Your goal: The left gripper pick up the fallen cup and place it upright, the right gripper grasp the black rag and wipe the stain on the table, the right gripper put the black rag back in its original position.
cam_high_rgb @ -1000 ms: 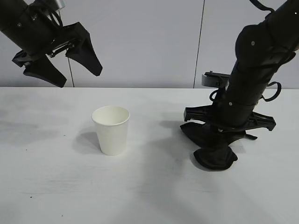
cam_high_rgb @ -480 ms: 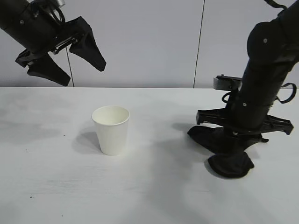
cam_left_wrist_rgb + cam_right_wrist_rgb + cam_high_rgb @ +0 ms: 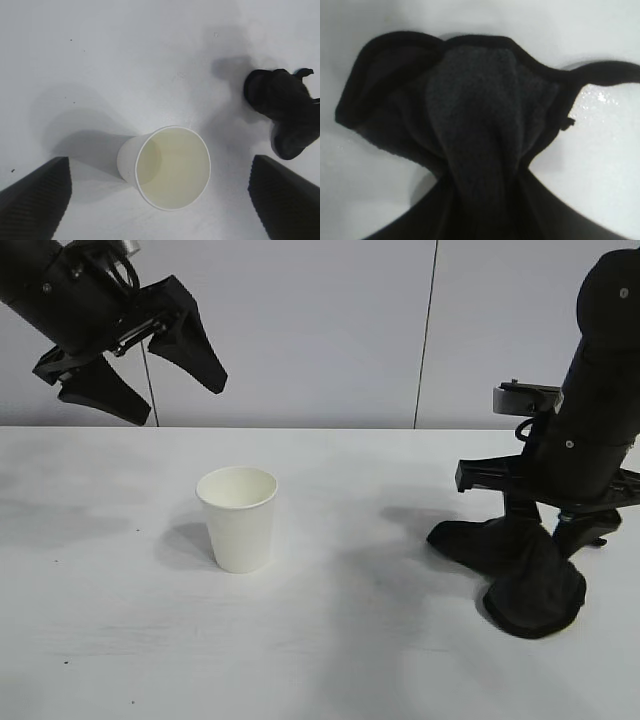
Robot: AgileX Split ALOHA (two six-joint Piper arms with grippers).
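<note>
The right gripper (image 3: 545, 535) points steeply down over the soft black rag (image 3: 520, 565), which bunches on the wide white table (image 3: 330, 640) at its right side; whether the fingers are parted or clamped on the cloth I cannot tell, as the folds hide them. Well apart to the left, the plain white paper cup (image 3: 238, 518) stands upright. Above and beyond it the left gripper (image 3: 150, 365) hangs in the air, fingers spread wide, holding nothing. Pale grey wall panels (image 3: 320, 330) stand behind.
</note>
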